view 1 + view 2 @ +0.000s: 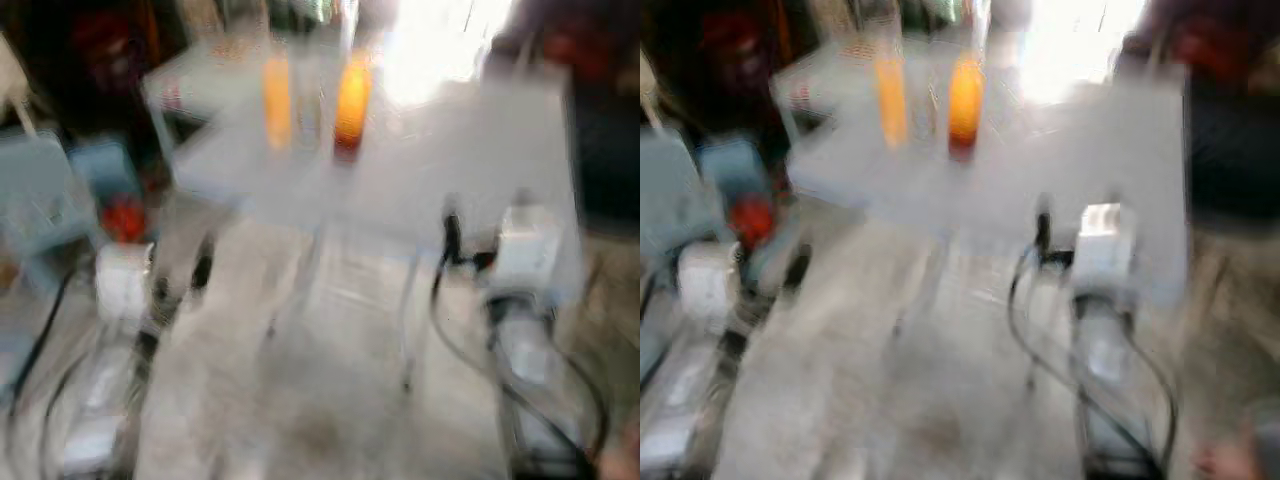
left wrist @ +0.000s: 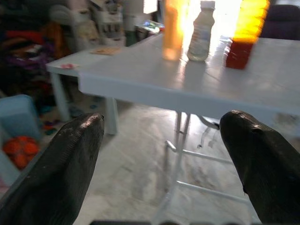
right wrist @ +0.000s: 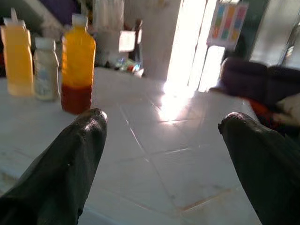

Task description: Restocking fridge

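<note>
A: Cluttered room w/ pale tiled floor (image 2: 140,168), head views badly blurred. What's on the white counter (image 2: 262,89)?

B: Three bottles, far side, close together in a row. Tall orange bottle (image 3: 17,56) at left, small white bottle (image 3: 46,70) in the middle, and an orange bottle w/ dark red bottom (image 3: 77,70) at right. All upright.

A: Touching?

B: Can't tell; just beside each other. Bright glare on the counter top to their right.

A: Grippers?

B: Left gripper (image 2: 161,136) is wide open, empty, held in front of the counter's near edge, black fingers (image 2: 70,159) spread w/ the counter legs showing between them. Right gripper (image 3: 161,131) also wide open, nothing in it, hovering over the counter top, bottles well beyond and to its left.

A: Anything else around?

B: Second small white table (image 2: 82,58) at far left behind the counter. Blue bin (image 2: 16,117) on the floor at left w/ something orange-red (image 2: 18,150) beside it. Dark sofa (image 3: 255,79) far right, bright doorway (image 3: 187,42) behind the counter.
</note>
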{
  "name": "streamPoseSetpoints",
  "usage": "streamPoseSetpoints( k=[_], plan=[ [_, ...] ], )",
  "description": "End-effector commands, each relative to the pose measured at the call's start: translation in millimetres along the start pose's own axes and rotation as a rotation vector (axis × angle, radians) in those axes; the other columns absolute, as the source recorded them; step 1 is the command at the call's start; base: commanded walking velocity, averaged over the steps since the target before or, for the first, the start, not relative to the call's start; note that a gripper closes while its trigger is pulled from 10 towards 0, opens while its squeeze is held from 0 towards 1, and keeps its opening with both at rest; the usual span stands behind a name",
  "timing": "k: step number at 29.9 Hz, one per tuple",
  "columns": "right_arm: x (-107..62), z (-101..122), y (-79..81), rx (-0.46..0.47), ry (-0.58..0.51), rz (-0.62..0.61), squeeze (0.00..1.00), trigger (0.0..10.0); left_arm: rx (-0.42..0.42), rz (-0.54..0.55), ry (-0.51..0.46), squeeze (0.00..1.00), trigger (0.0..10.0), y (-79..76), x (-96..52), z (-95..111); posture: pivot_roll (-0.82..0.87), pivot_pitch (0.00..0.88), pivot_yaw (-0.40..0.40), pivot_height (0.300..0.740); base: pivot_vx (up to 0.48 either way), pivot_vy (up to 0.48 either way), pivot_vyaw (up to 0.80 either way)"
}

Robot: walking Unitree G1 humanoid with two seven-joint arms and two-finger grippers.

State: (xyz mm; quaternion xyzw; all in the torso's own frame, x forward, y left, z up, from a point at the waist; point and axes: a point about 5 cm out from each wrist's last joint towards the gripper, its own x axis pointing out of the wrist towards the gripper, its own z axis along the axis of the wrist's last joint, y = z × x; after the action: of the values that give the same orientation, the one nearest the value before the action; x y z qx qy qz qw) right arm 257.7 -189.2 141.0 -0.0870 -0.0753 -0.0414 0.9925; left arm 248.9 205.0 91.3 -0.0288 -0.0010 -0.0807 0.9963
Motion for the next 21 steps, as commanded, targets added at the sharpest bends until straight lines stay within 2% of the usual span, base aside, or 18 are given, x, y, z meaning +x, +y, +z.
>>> streamPoseSetpoints(
  k=[1, 11, 18, 21],
  plan=[
    [8.8, 9.8, 8.7, 0.012, -0.042, 0.037, 0.0, 10.0, 0.019, 0.002, -0.02, 0.0, 10.0, 5.6, 4.0, 8.1, 0.01, 0.023, 0.013, 0.74, 0.48, 0.0, 0.0],
    [12.4, 10.9, 6.9, 0.006, -0.05, 0.035, 0.0, 10.0, 0.001, 0.004, -0.011, 0.0, 10.0, 5.0, 7.4, 7.0, 0.01, 0.028, 0.013, 0.74, 0.452, 0.0, 0.0],
    [14.6, 12.3, 9.3, -0.003, -0.061, 0.047, 0.0, 10.0, 0.001, -0.011, -0.011, 0.0, 10.0, 6.7, 9.6, 8.7, 0.01, 0.029, 0.011, 0.74, 0.316, 0.357, 0.0],
    [15.5, 11.0, 14.8, 0.015, -0.05, 0.08, 0.0, 10.0, 0.005, -0.038, -0.02, 0.0, 10.0, 4.6, 10.7, 11.2, 0.01, 0.028, 0.014, 0.74, 0.081, 0.421, 0.0]
  ],
)
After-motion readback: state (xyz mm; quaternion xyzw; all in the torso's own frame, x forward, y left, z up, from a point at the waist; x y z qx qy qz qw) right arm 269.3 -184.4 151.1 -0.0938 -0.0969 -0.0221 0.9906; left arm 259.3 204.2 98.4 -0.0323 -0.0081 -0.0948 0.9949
